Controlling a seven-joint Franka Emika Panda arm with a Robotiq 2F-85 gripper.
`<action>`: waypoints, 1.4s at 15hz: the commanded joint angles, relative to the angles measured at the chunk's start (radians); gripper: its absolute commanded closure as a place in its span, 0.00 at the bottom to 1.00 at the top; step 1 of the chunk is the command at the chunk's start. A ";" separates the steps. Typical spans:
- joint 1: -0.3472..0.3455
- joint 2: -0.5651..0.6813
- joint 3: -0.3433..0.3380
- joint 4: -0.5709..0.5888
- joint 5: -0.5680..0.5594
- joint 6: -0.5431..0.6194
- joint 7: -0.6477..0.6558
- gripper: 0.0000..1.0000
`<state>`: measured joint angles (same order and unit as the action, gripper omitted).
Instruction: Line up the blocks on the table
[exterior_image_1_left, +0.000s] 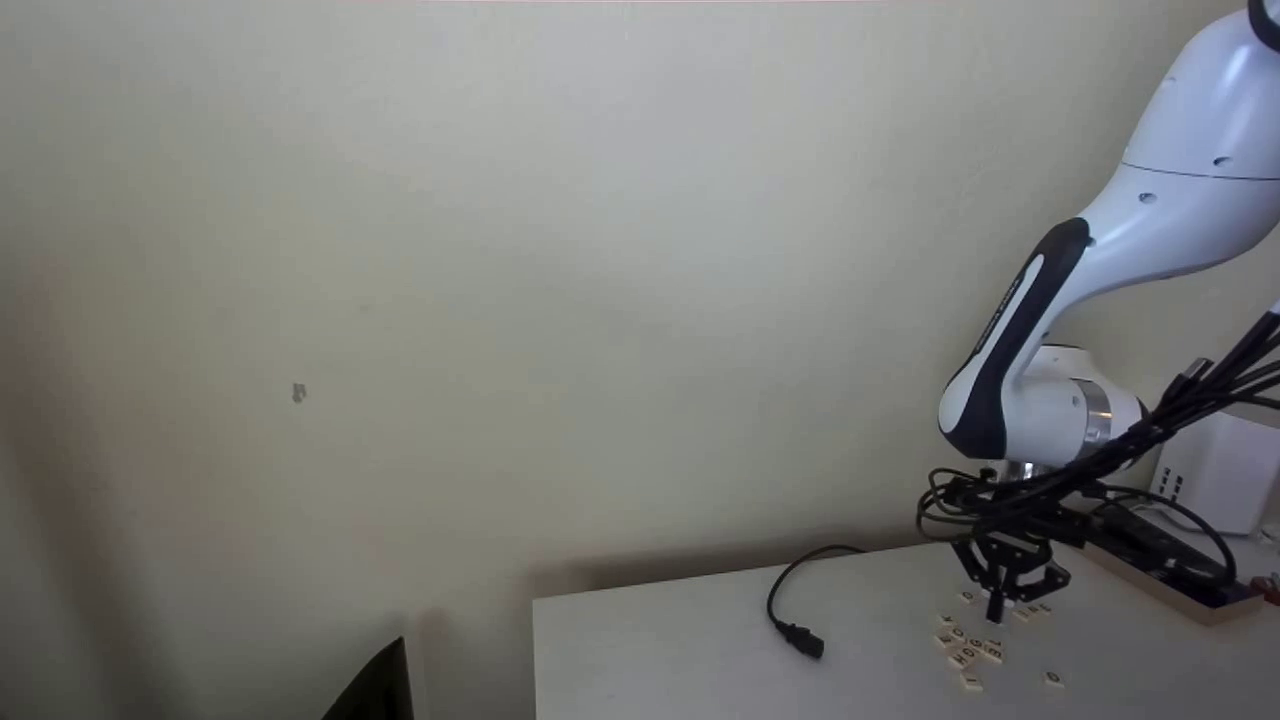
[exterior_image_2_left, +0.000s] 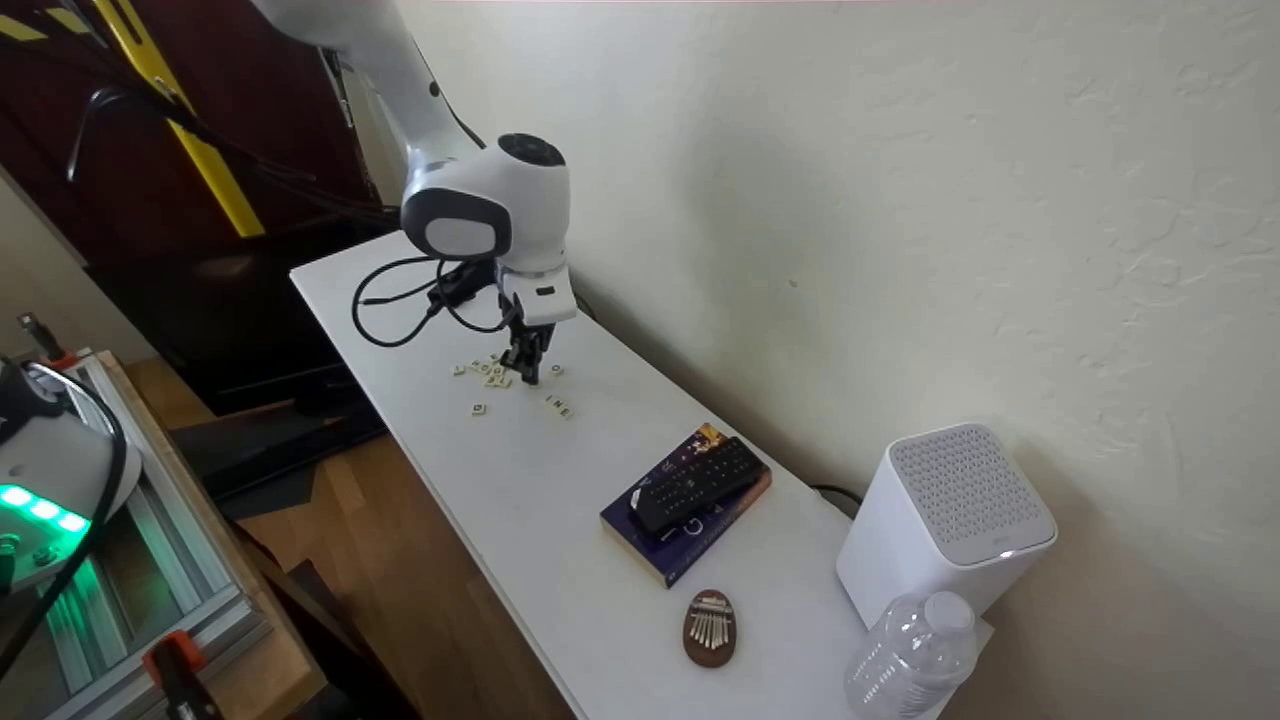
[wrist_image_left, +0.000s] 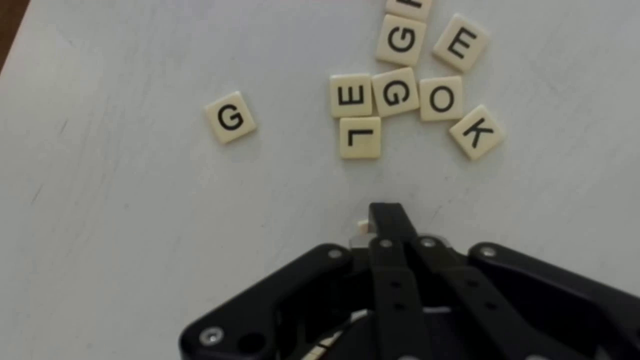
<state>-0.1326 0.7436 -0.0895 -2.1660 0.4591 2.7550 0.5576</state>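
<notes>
Wrist view, L to R: we've got a G letter tile (wrist_image_left: 230, 117) on the off-white worktop (wrist_image_left: 150, 225), well apart from the rest. Next is a sideways E tile (wrist_image_left: 351, 95) w/ an L tile (wrist_image_left: 360, 137) touching or almost touching it. Then a partly hidden tile (wrist_image_left: 363, 226) shows just beside the tip of the Robotiq gripper (wrist_image_left: 393, 219); we can't tell if they touch. Jaws are together. Going R, there's a G tile (wrist_image_left: 395, 91) against the E tile, a second G tile (wrist_image_left: 401, 40) above it, a cut-off tile (wrist_image_left: 409, 7) at the top edge, then an O tile (wrist_image_left: 441, 98), a slanted E tile (wrist_image_left: 461, 43) & a K tile (wrist_image_left: 476, 132).

In an exterior view, L to R: a blk power cord (exterior_image_1_left: 802, 640) on the worktop, then the tiles in a loose group, the gripper pointing down among them, & the wht Franka arm (exterior_image_1_left: 1150, 230) above w/ bundled cables (exterior_image_1_left: 1150, 430).

In an exterior view, L to R: a green-lit unit (exterior_image_2_left: 60, 465), the tiles, the gripper & a short slanting row of three tiles (exterior_image_2_left: 557, 406) just R of it. Farther R we spot a book (exterior_image_2_left: 665, 552) w/ a blk remote control (exterior_image_2_left: 698, 485) on top, a kalimba (exterior_image_2_left: 710, 630) nr it, a clear plastic bottle (exterior_image_2_left: 912, 655) & a wht boxy device (exterior_image_2_left: 950, 510).
</notes>
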 joint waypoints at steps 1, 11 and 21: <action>-0.024 0.024 0.004 0.026 0.067 -0.034 0.044 1.00; -0.059 0.025 0.004 0.043 0.131 -0.086 0.134 1.00; -0.067 0.030 0.000 0.057 0.166 -0.083 0.180 1.00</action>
<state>-0.1957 0.7490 -0.0899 -2.1404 0.5911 2.6860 0.7251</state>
